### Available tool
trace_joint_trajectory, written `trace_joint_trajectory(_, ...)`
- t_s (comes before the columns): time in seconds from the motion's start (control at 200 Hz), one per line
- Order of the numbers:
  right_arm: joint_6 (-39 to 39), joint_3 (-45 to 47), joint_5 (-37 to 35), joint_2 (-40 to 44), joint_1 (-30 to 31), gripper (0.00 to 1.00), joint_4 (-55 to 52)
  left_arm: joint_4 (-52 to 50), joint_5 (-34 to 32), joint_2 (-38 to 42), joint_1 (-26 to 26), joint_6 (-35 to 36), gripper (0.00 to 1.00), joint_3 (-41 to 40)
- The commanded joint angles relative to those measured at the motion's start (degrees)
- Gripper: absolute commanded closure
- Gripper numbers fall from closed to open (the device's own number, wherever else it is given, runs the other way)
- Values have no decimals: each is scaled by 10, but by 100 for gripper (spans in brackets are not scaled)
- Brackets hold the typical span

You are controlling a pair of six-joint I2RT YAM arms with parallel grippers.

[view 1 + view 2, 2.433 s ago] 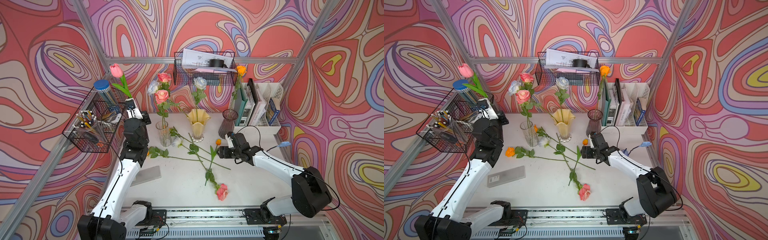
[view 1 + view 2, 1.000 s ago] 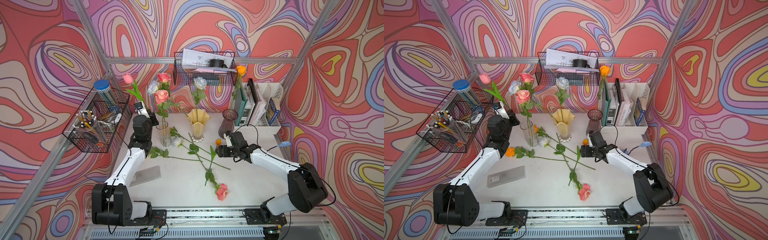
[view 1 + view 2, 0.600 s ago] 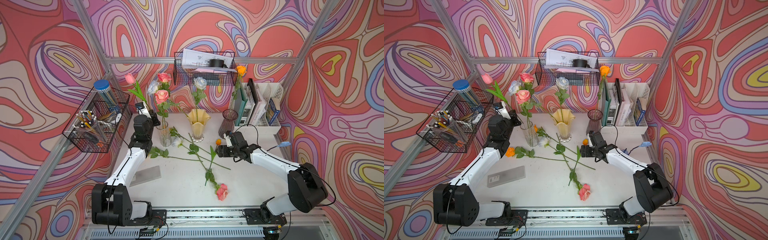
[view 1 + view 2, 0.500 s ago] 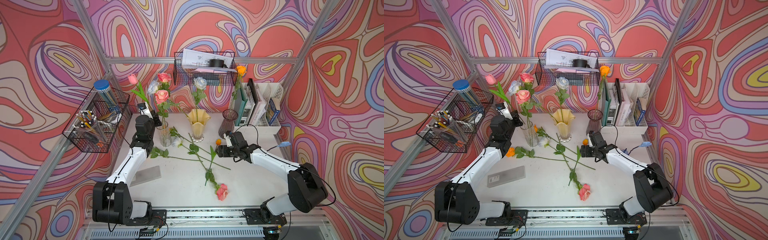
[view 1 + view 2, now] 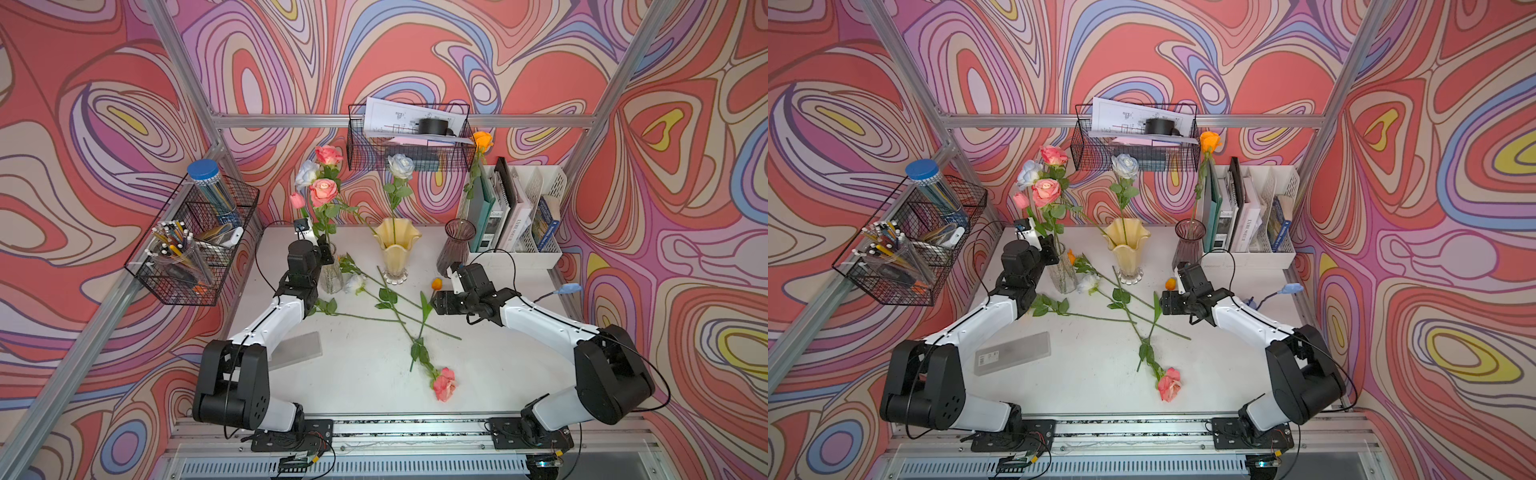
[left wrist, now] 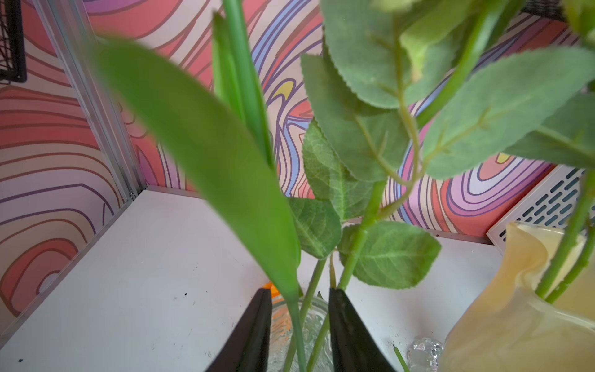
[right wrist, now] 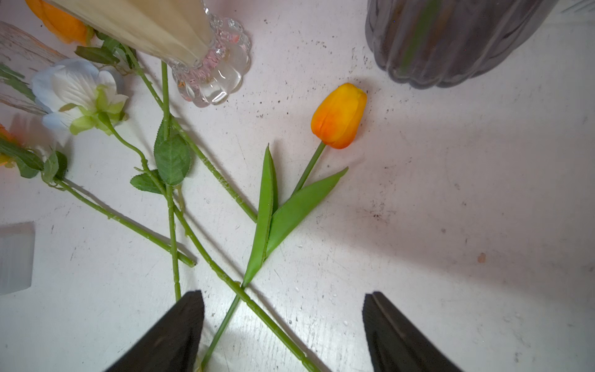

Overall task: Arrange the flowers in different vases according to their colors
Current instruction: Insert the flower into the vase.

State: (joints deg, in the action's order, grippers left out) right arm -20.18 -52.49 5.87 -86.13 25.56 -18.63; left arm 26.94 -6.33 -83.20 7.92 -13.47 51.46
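With the pink tulip [image 5: 296, 200] seated in the clear vase [image 5: 332, 277], draw your narrowly parted left gripper [image 6: 299, 293] straight back off its stem; your right gripper [image 7: 283, 293] hangs wide over the orange tulip [image 7: 339, 116].

Both top views were bright, evenly lit, sharp. Left wrist view: close leaf [image 6: 199, 154] was blurred, wall behind sharper. Right wrist view: soft shadow dimmed table [image 7: 483, 209]; glare glinted on vase foot [image 7: 222, 80].

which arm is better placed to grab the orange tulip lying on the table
Right: the right gripper hangs open just over the stem of the orange tulip, beside the purple vase. The left gripper is away at the clear vase, among upright stems.
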Motion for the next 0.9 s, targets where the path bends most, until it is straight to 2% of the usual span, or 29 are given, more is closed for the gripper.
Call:
trace_joint_trajectory(0.0, 6, 1, 2, 8, -2, 20, 2, 26, -7, 2, 8, 19, 58, -5)
trace_joint_trajectory(0.06, 6, 0, 3, 11, -2, 20, 1, 17, -11, 7, 13, 25, 55, -1)
trace_joint_trajectory(0.205, 15, -10, 18, 20, -2, 20, 4, -14, -32, 42, 26, 36, 40, -1)
trace_joint_trajectory(0.411, 40, -64, 45, 15, 3, 20, 10, -68, -72, 134, 34, 41, 30, -18)
trace_joint_trajectory(0.456, 48, -79, 50, 16, 9, 20, 17, -81, -79, 156, 35, 41, 25, -20)
trace_joint_trajectory(0.691, 127, -222, -11, -32, 87, 20, 19, -163, -95, 243, 49, 32, 24, -9)
trace_joint_trajectory(0.846, 156, -354, -9, -122, 109, 21, -1, -218, -118, 288, 87, 26, 24, -4)
trace_joint_trajectory(0.896, 162, -401, -10, -150, 118, 21, -12, -240, -147, 291, 120, 40, 23, 5)
